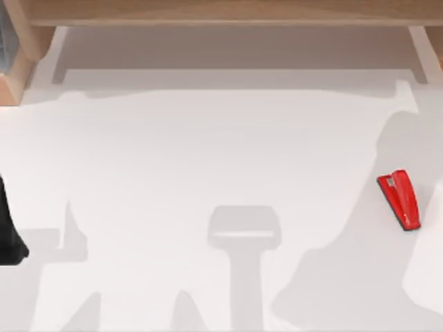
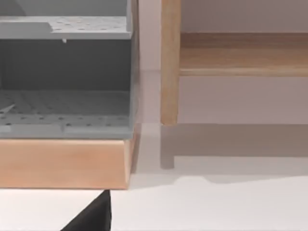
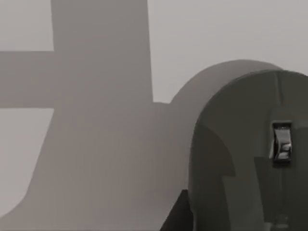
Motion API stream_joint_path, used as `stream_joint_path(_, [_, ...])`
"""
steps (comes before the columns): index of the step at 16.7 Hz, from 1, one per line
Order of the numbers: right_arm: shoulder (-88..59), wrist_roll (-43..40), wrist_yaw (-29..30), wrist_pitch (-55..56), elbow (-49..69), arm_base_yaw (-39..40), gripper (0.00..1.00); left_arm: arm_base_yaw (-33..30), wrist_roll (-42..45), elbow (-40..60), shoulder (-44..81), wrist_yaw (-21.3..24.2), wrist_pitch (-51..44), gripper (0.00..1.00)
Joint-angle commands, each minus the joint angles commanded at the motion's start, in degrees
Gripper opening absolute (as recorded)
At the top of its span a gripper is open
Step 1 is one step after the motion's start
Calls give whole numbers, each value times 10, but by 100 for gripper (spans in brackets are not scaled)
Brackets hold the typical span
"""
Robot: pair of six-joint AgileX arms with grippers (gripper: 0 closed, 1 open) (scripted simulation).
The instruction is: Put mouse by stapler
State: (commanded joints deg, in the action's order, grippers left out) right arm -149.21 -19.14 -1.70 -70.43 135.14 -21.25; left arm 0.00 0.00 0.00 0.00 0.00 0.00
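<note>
The red wedge-shaped stapler (image 1: 399,199) with its thin black base lies on the white table near the right side, its wider end toward the back. The grey mouse (image 3: 250,159) sits very close under the right wrist camera, its scroll wheel (image 3: 282,142) facing up, casting a round shadow on the table. A dark part of my right gripper (image 3: 175,216) shows just beside the mouse. A pale patch of lit tabletop shows at the right edge, in front of the stapler. My left gripper (image 1: 8,235) stays dark at the left edge.
A wooden shelf frame (image 1: 221,14) runs along the back of the table. A grey perforated drawer unit (image 2: 65,77) on a wooden base (image 2: 65,163) stands at the back left, next to a wooden post (image 2: 170,62). Arm shadows fall across the white tabletop (image 1: 221,159).
</note>
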Motion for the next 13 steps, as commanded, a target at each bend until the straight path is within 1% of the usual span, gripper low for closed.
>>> stream_joint_path(8, [5,1,0,-2,1,-1,0,0,0,0,0,0,0,100])
stream_joint_path(13, [74,7,5,-20,-22,-7,0,0,0,0,0,0,0,100])
